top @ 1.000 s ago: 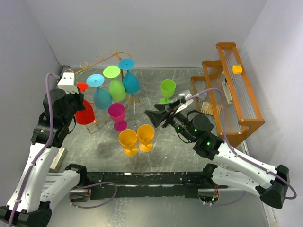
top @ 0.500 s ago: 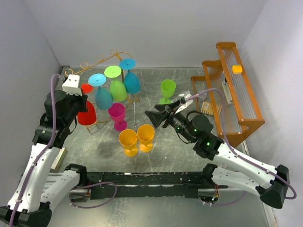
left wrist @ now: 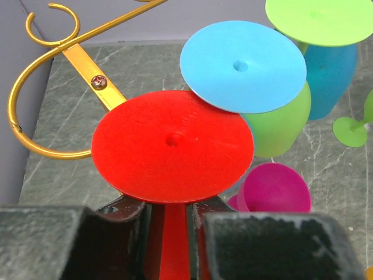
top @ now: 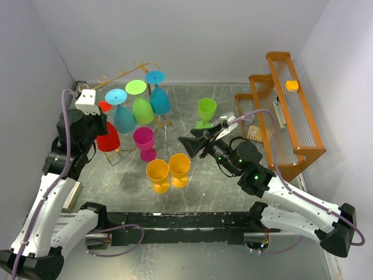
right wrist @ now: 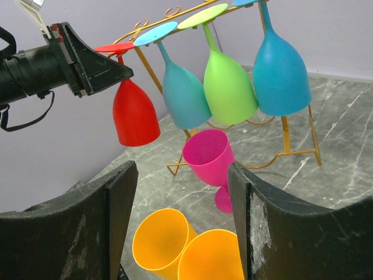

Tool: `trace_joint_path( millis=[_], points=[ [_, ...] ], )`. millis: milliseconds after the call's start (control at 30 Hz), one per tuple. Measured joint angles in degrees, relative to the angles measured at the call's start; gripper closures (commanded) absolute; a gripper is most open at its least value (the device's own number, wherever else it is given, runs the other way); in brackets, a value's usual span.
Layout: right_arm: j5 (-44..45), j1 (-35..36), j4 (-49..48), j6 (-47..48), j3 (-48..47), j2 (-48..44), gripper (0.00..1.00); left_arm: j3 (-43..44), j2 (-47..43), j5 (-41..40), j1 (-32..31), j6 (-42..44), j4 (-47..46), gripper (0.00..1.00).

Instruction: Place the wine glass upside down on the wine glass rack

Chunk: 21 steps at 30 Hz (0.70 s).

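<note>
My left gripper [top: 100, 124] is just opening around the stem of a red wine glass [top: 107, 138], held upside down with its foot [left wrist: 172, 144] at the near end of the gold wire rack [top: 123, 73]. The red glass also shows in the right wrist view [right wrist: 134, 112], hanging beside the rack's rail [right wrist: 152, 70]. A light blue glass [top: 124, 118], a green glass [top: 143, 109] and a teal glass [top: 161, 100] hang upside down on the rack. My right gripper [top: 187, 144] is open and empty, above the table near the two orange glasses.
A magenta glass [top: 144, 141], two orange glasses [top: 168, 171] and a green glass [top: 206, 110] stand upright on the marble table [top: 198, 192]. A bulky wooden slatted rack [top: 288, 111] stands at the right. Grey walls close the left and back.
My left gripper has hardly moved. The right arm has not moved.
</note>
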<state>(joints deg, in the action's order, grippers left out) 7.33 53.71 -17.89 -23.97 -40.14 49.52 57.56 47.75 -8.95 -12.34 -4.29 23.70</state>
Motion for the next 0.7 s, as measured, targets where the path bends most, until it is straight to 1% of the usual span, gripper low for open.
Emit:
trace_joint_path(
  millis=[233,333,700],
  points=[
    [0.0,0.0,0.0,0.0,0.0,0.0,0.36,0.0,-0.4,0.0,0.0,-1.2,1.9,0.58],
    [-0.1,0.0,0.0,0.0,0.0,0.1,0.36,-0.1,-1.6,0.1,0.0,-1.4,2.4,0.54],
    [-0.3,0.0,0.0,-0.4,0.0,0.3,0.36,-0.5,-6.2,1.8,0.0,-1.5,4.1,0.42]
  ],
)
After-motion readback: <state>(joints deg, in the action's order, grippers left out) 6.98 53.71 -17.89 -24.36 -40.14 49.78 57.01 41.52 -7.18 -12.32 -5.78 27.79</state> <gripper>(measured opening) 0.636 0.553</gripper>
